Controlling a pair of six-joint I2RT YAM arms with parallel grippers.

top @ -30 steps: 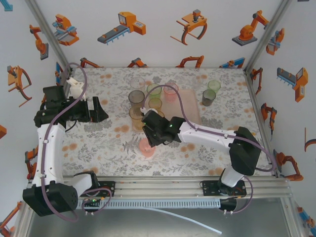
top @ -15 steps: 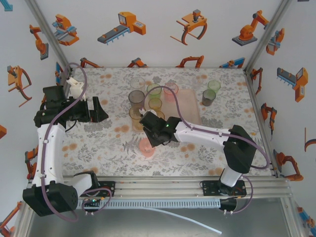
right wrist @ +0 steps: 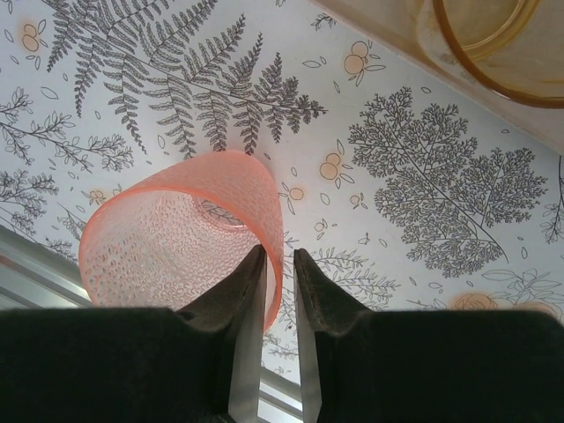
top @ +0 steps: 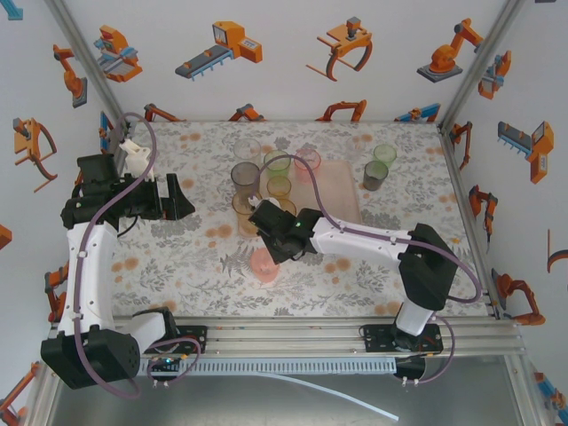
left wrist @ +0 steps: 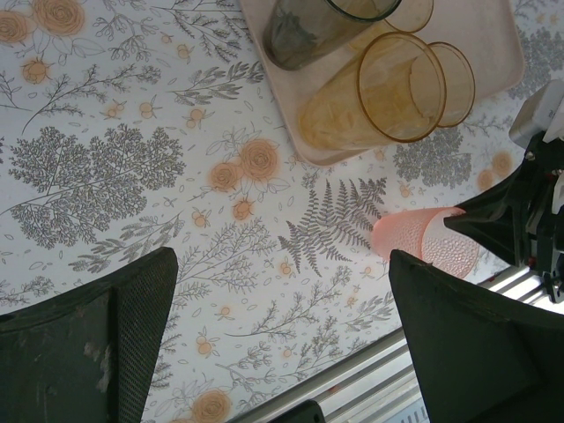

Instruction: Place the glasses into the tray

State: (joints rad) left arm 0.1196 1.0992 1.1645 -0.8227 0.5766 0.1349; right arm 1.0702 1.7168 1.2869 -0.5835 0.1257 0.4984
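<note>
Currently right end effector (right wrist: 278, 257) is closing around pink glass (right wrist: 167, 238) rim; left end effector (left wrist: 282, 295) wide open, empty.

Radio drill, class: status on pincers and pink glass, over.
Left pincer open, empty. Right pincer closing around pink glass rim, outside tray. Orange glasses crowd tray corner.

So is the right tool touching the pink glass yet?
Cannot tell. In the right wrist view the right tool straddles the pink glass wall, one finger inside and one outside, but contact isn't plainly shown.
</note>
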